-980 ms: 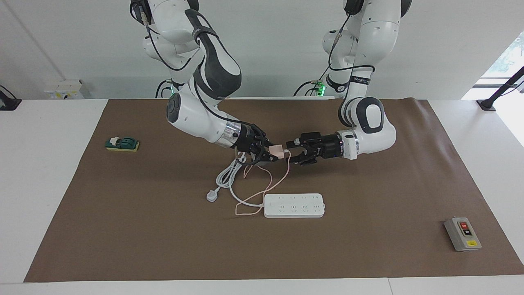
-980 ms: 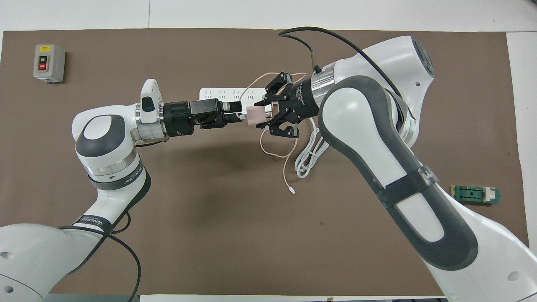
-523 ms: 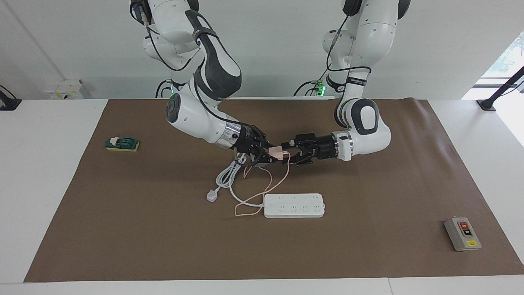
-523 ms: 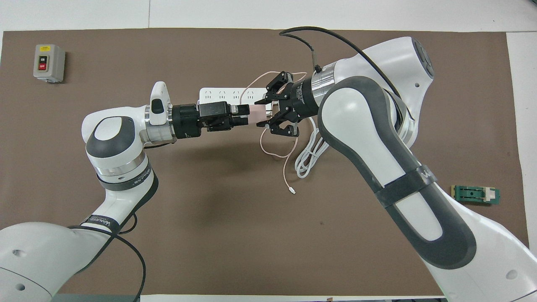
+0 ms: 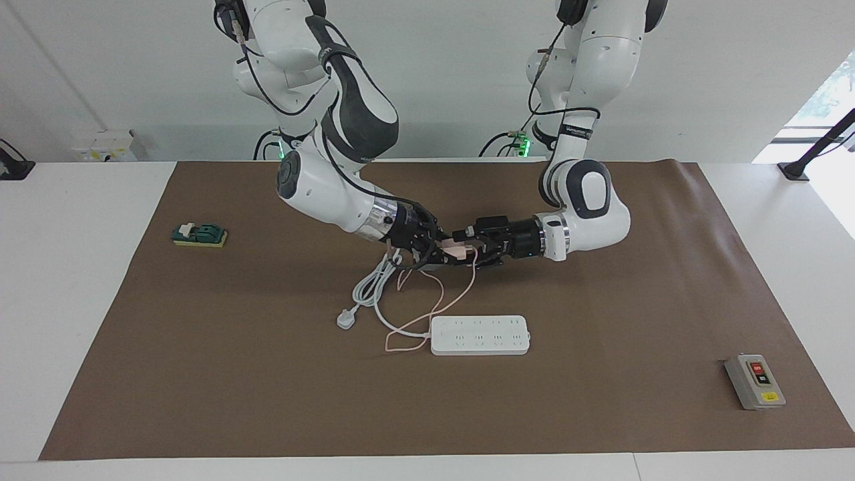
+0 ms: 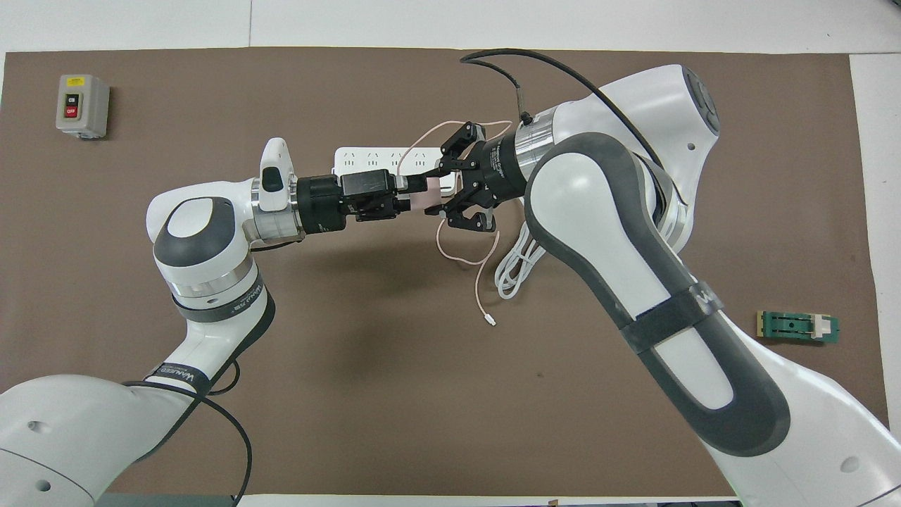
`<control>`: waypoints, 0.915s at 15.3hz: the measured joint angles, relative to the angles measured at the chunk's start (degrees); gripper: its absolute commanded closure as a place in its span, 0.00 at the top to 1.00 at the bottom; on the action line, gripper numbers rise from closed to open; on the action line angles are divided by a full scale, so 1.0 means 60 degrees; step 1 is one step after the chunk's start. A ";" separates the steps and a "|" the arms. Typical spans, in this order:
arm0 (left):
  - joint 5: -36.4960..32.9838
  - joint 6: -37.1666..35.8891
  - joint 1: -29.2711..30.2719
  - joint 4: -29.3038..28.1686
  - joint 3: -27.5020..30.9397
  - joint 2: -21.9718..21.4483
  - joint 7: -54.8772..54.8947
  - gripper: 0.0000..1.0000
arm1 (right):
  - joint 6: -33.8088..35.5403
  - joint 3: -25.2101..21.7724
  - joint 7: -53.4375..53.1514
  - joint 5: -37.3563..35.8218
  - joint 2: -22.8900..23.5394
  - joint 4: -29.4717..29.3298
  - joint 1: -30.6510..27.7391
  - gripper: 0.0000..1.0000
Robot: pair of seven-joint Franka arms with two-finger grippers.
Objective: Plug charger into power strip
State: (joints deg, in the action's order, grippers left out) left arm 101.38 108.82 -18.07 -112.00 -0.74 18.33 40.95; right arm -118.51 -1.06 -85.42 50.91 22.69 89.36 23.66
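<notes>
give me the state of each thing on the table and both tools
charger: held in the air by the right tool, unplugged
left tool: at the charger, grip cannot be told
right tool: at the charger, gripping it
power strip: flat on the mat, nothing plugged in
white plug: lying loose on the mat
grey switch box: untouched

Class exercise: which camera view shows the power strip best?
The facing view: the whole power strip lies uncovered on the mat, its outlet rows visible. In the overhead view the left gripper and the right gripper cover much of the strip, leaving only part showing.
</notes>
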 measured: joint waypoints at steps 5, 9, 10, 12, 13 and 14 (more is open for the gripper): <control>0.0010 -0.0092 -0.0004 0.0000 0.0037 0.0000 -0.0008 1.00 | -0.0139 0.0000 -0.0008 0.0000 0.0036 0.0021 0.0072 0.13; 0.0007 -0.0234 0.0080 -0.0059 0.0069 0.0000 -0.0015 1.00 | -0.0164 0.0000 -0.0008 0.0000 0.0040 0.0021 0.0072 0.13; 0.0005 -0.0301 0.0108 -0.0077 0.0094 0.0000 -0.0015 1.00 | -0.0164 0.0000 -0.0008 0.0000 0.0041 0.0021 0.0072 0.13; 0.0002 -0.0390 0.0127 -0.0114 0.0113 0.0000 -0.0015 1.00 | -0.0165 0.0000 -0.0008 0.0000 0.0041 0.0022 0.0072 0.13; 0.0002 -0.0420 0.0127 -0.0132 0.0108 0.0000 -0.0015 1.00 | -0.0165 0.0000 -0.0008 0.0000 0.0041 0.0022 0.0072 0.13; 0.0002 -0.0427 0.0126 -0.0141 0.0105 0.0000 -0.0015 1.00 | -0.0165 0.0000 -0.0008 0.0000 0.0041 0.0022 0.0072 0.13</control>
State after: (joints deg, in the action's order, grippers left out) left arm 101.39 106.26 -17.32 -112.85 -0.11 18.33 40.86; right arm -119.50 -1.06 -85.47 50.91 22.94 89.49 24.09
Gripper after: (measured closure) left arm 0.000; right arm 0.533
